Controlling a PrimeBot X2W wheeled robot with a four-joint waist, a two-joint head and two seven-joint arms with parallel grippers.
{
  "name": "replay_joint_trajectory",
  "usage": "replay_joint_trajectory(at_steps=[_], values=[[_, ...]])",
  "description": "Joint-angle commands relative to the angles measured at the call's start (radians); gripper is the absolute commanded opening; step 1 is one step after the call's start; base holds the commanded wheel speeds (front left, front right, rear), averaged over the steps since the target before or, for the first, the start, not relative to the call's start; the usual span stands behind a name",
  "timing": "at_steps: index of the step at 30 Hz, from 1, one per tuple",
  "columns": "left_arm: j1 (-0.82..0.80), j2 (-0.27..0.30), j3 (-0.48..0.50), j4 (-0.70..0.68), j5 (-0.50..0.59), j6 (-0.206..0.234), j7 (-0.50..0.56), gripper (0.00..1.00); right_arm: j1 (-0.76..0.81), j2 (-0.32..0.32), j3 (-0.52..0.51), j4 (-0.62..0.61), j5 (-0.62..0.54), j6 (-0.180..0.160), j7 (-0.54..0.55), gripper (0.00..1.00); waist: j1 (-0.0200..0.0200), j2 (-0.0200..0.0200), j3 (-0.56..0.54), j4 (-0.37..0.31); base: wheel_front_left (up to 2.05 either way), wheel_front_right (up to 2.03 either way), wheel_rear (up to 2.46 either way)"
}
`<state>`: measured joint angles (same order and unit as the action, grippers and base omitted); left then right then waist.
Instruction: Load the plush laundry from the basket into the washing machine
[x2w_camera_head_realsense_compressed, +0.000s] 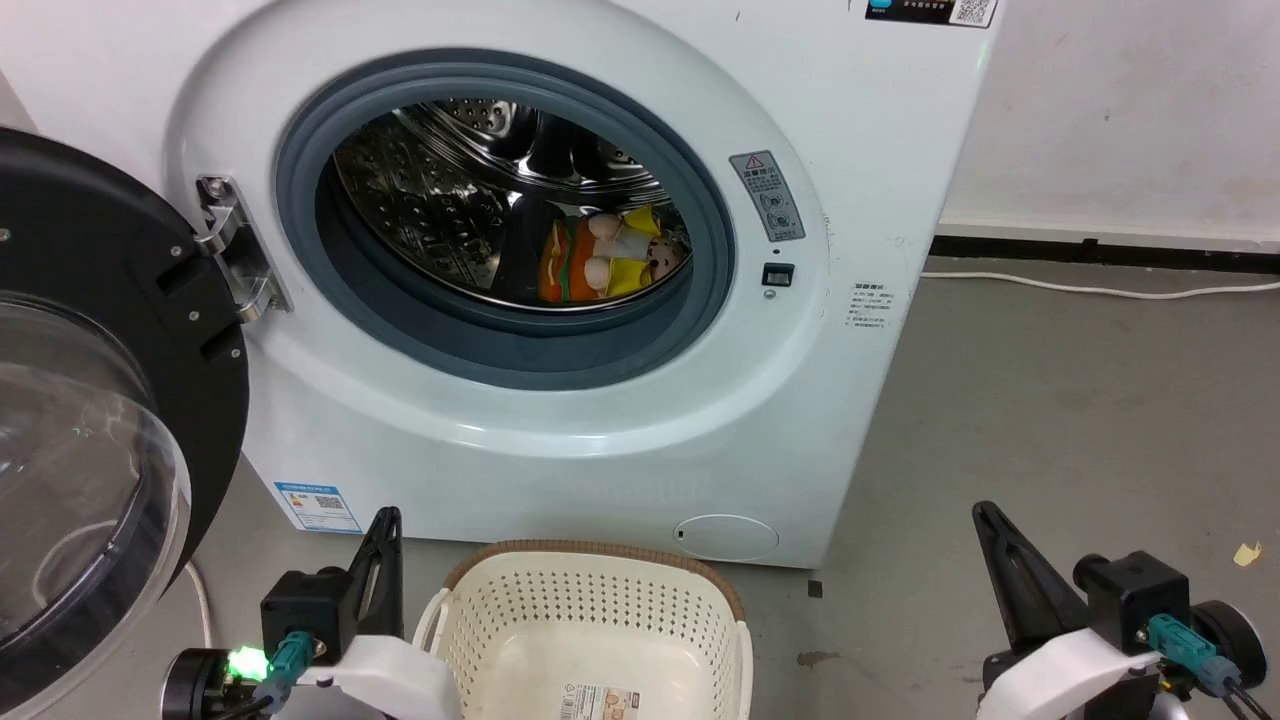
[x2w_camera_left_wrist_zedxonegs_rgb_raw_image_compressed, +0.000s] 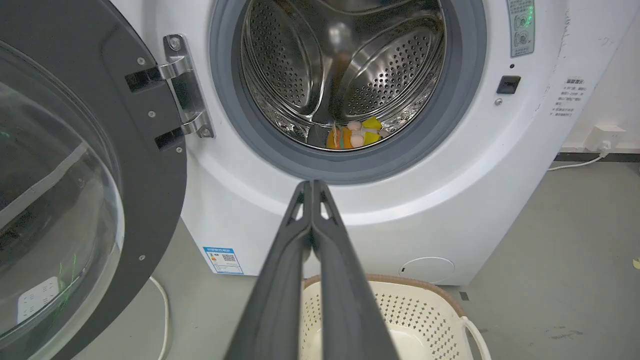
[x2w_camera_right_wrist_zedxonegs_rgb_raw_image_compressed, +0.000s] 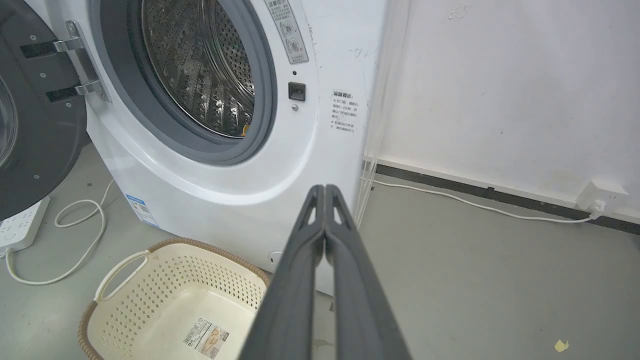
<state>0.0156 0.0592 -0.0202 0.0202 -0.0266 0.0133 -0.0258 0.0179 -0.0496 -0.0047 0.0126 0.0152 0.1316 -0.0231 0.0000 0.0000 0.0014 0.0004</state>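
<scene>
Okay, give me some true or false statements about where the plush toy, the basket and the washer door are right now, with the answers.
1. The plush laundry lies in the drum of the washing machine. True.
2. The basket holds a toy. False: there is just a label on its bottom.
3. The door is shut. False: it stands wide open, on the robot's left.
4. The left end effector and the right end effector are both shut and hold nothing. True.

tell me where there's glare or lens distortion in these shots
head view: highlights glint off the drum and streak the door glass; left wrist view: wide-angle bows the washing machine; right wrist view: its side edge leans, lighting flat
</scene>
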Motion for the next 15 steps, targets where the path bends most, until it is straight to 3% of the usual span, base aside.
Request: replay_joint_trajectory(at_steps=[1, 15], values=[[-0.014, -0.003, 0.005, -0.008, 0.011, -0.007, 0.008, 0.0, -0.013, -0.001, 0.002, -0.008, -0.008, -0.001, 0.005, 0.0, 0.0, 0.0, 0.0, 0.0, 0.0, 0.0, 0.0], [-0.016, -0.009, 0.02, -0.02, 0.027, -0.013, 0.026, 0.0, -0.018, -0.001, 0.005, -0.013, -0.015, -0.001, 0.023, 0.0, 0.0, 0.0, -0.001, 0.0, 0.0, 0.0, 0.0]])
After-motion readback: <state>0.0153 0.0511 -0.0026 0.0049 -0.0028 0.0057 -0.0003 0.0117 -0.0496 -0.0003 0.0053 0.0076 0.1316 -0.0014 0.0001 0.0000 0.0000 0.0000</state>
